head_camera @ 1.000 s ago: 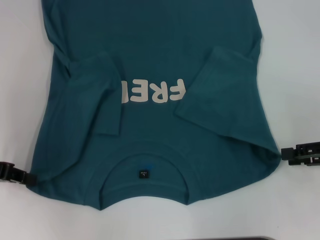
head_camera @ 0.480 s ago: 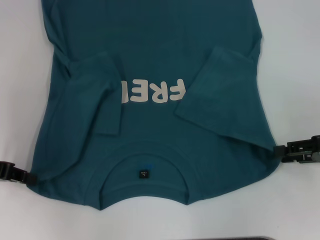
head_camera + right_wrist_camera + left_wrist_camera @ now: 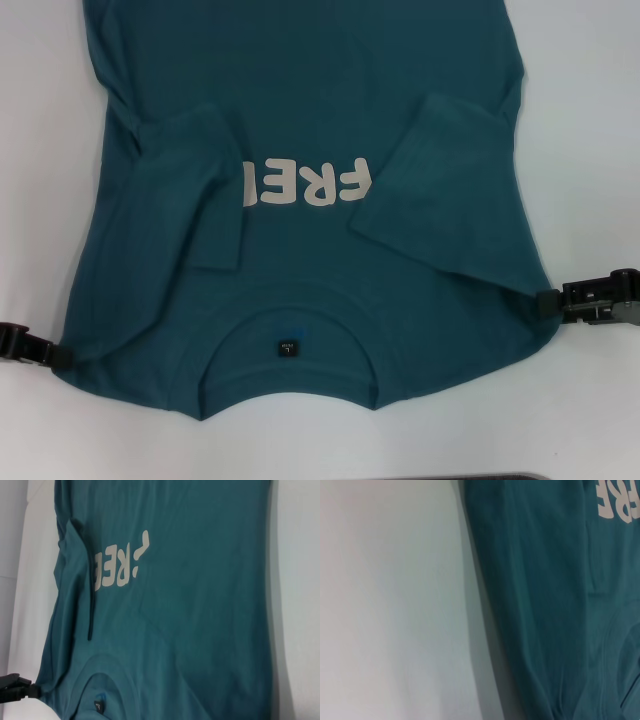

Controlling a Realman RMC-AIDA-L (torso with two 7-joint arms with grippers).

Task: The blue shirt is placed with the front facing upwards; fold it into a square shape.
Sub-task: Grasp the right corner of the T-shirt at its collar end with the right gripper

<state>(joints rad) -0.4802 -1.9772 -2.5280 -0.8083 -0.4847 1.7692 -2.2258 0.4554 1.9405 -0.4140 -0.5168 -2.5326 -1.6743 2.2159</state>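
The blue shirt (image 3: 300,90) lies flat on the white table, collar toward me, with both sleeves folded in over the chest. Cream letters (image 3: 305,183) show between the sleeves, and a black neck label (image 3: 287,348) sits inside the collar. My left gripper (image 3: 50,356) is low on the table at the shirt's left shoulder corner, touching its edge. My right gripper (image 3: 547,303) is at the right shoulder corner, its tip against the cloth. The left wrist view shows the shirt (image 3: 545,605) beside bare table. In the right wrist view the shirt (image 3: 190,605) fills the frame, with the left gripper (image 3: 17,690) at its far corner.
The white table (image 3: 590,120) shows bare on both sides of the shirt. A dark strip (image 3: 450,477) runs along the near edge of the head view.
My right gripper has slid inward, toward the shirt, until its tip meets the right shoulder corner. The left gripper and the shirt have stayed put.
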